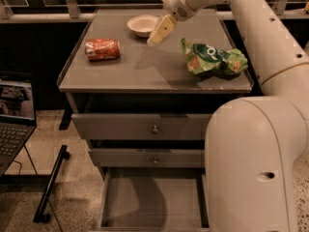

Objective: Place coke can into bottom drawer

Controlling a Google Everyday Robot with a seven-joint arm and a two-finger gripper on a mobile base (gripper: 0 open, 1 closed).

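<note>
The coke can lies on its side at the left of the grey cabinet top. The bottom drawer is pulled out; the visible part of its grey floor holds nothing. My gripper hangs over the cabinet top, just right of a white bowl and well to the right of the can. It holds nothing that I can see.
A white bowl stands at the back of the top. A green snack bag lies at the right. The two upper drawers are closed. My arm's large body fills the right foreground. A laptop sits at the left.
</note>
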